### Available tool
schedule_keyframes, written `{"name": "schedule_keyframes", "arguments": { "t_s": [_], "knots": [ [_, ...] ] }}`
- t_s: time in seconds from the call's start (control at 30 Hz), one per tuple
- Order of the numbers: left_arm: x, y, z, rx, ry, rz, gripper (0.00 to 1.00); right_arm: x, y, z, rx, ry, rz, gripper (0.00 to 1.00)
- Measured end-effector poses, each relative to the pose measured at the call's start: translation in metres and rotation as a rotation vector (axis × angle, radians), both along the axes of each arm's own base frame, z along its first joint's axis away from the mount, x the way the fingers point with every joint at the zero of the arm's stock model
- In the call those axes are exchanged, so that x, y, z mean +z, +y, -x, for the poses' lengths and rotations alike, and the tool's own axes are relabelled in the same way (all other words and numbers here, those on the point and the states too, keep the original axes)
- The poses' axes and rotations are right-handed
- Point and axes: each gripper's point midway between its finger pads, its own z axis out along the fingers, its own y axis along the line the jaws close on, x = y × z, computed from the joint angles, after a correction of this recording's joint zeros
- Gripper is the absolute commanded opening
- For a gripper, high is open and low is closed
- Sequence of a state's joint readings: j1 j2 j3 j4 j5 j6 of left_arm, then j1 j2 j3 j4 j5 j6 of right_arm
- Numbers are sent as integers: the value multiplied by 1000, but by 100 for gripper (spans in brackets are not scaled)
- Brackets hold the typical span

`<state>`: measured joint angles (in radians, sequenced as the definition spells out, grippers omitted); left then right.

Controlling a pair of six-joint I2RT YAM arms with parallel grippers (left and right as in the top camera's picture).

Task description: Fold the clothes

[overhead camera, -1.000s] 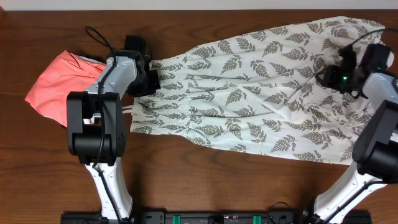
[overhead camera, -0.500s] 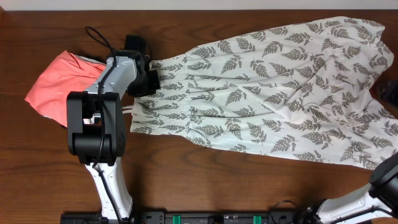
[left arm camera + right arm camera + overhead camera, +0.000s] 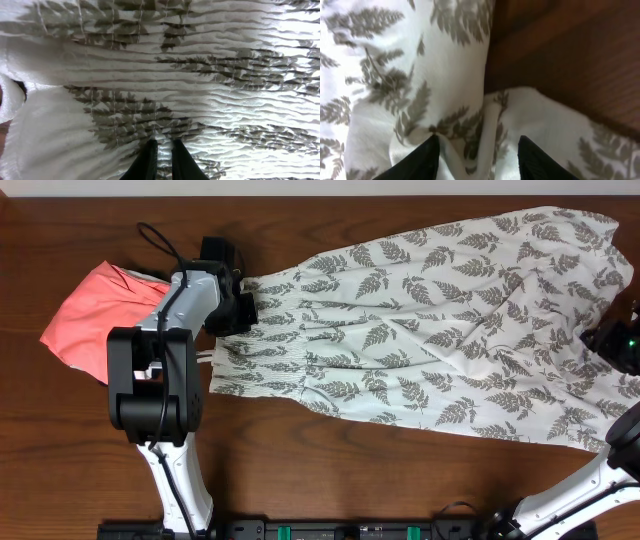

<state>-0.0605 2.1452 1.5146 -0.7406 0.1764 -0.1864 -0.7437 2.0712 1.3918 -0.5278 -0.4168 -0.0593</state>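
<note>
The white fern-print dress (image 3: 420, 330) lies spread flat across the table, bodice to the left and hem to the right. My left gripper (image 3: 243, 310) rests on the upper edge of the bodice. In the left wrist view its fingers (image 3: 164, 143) are nearly together with a thin ridge of the gathered dress fabric (image 3: 200, 75) pinched between them. My right gripper (image 3: 612, 340) is at the hem by the right table edge. In the right wrist view its jaws (image 3: 479, 139) are about half open over a folded ridge of the dress hem (image 3: 395, 75).
A plain coral-pink garment (image 3: 95, 310) lies at the far left, beside the left arm. Dark wooden table (image 3: 350, 470) shows in front of the dress and past the hem (image 3: 570, 60). The hem reaches the right table edge.
The right arm left the upper right part of the hem, went partly out of view, and now shows lower at the right edge. The left arm and the dress have not moved.
</note>
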Motion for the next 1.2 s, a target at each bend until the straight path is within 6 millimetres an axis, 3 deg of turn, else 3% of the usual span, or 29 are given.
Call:
{"name": "schedule_keyframes", "arguments": {
  "t_s": [0.1, 0.27, 0.43, 0.5, 0.83, 0.97, 1.1, 1.2],
  "knots": [
    [0, 0, 0, 0, 0, 0, 13, 1, 1, -2, 6, -9, -1, 40],
    [0, 0, 0, 0, 0, 0, 13, 2, 6, -7, 28, -18, 0, 19],
    [0, 0, 0, 0, 0, 0, 13, 2, 16, -13, 50, -20, -4, 16],
    [0, 0, 0, 0, 0, 0, 13, 2, 18, -14, 56, -21, -4, 2],
    [0, 0, 0, 0, 0, 0, 13, 6, 16, -13, 43, -21, -6, 1],
    [0, 0, 0, 0, 0, 0, 13, 41, -10, -7, -23, -44, 47, 1],
    [0, 0, 0, 0, 0, 0, 13, 114, -51, 1, -117, -119, 219, 1],
    [0, 0, 0, 0, 0, 0, 13, 157, -65, 7, -171, -159, 320, 1]
  ]
}}
